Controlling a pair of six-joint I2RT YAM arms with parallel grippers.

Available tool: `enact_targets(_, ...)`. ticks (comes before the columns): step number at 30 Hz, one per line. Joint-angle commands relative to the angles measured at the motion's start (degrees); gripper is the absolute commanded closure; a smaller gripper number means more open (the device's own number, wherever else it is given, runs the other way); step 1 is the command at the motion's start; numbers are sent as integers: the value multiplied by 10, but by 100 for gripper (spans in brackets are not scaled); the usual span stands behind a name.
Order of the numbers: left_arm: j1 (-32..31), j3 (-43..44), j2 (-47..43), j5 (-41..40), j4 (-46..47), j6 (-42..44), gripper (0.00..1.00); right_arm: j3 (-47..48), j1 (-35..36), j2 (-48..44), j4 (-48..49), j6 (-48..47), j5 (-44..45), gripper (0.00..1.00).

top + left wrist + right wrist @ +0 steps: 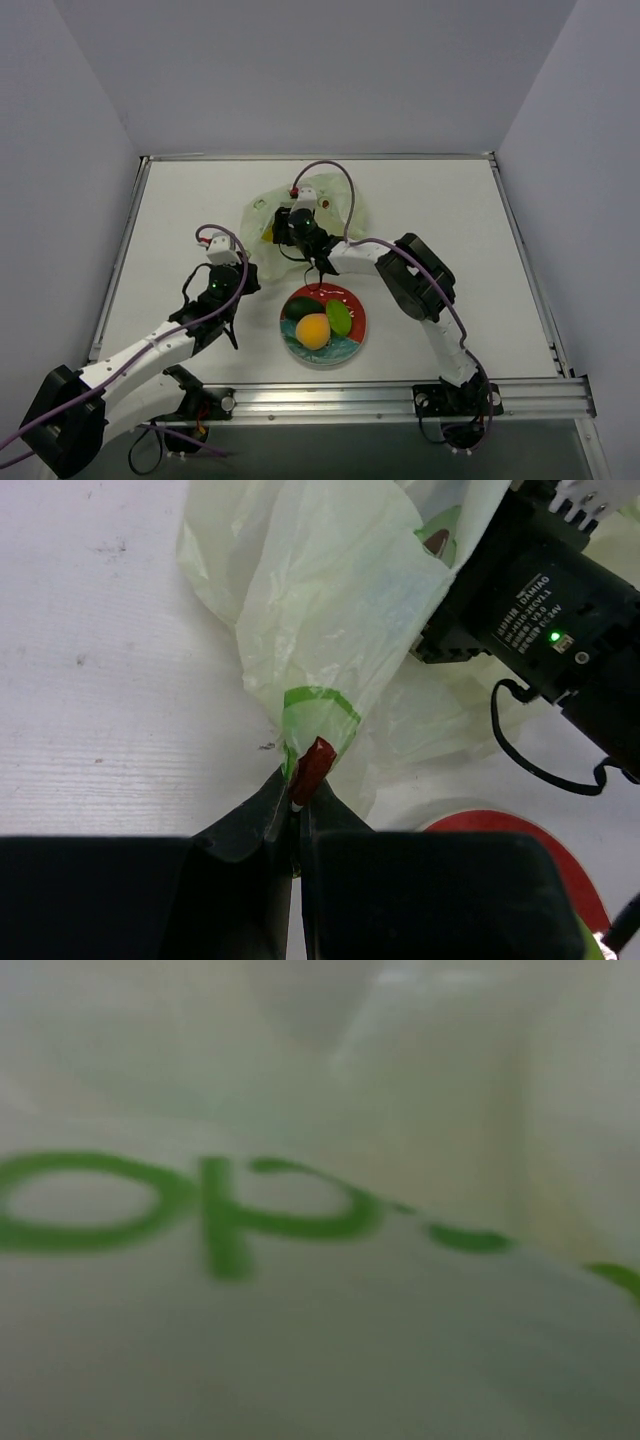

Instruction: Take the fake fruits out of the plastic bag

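The pale plastic bag (300,205) lies crumpled at the table's middle back. It also shows in the left wrist view (330,600). My left gripper (300,785) is shut on the bag's near corner, also seen from above (252,272). My right gripper (285,228) is pushed into the bag; its fingers are hidden, and the right wrist view shows only blurred plastic with green print (230,1210). A yellow-orange fruit (268,234) shows through the bag beside it. The dark green fruit (299,309), the orange fruit (313,331) and the light green fruit (340,318) lie on the plate.
The red-and-teal plate (352,343) sits near the front middle, just in front of the bag; its red rim shows in the left wrist view (545,845). The right arm's black wrist body (545,610) and cable hang over the bag.
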Motion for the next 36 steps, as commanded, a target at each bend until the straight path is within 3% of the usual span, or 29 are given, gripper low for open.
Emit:
enact_targets(1,6,16,7,-5,6,-15,98,55,8,22,49,19,2,45)
enact_targets(2,6,16,10,-4,7,-17,98,66,11,29,49,19,8,30)
enact_targets(5,6,14,14,0,12,-17,98,91,22,56,37,25,22,16)
enact_targets(11,6,9,10,7,24,-15,98,116,25,104,23,27,55,8)
enact_targets(16,6,6,3,8,27,-13,98,173,19,152,24,42,41,9)
enact_targets(19,6,6,4,6,28,-12,98,193,17,173,55,60,29,26)
enact_targets(20,6,6,5,5,28,-12,98,193,17,174,63,64,31,43)
enact_targets(23,6,6,3,3,26,-10,98,146,17,154,115,67,57,73)
enact_targets(24,7,6,2,3,26,-10,98,126,16,132,131,65,65,78)
enact_targets(26,6,6,4,5,27,-10,98,73,16,106,153,51,87,83)
enact_targets(36,9,12,48,49,61,-9,98,-224,19,-119,248,13,124,89)
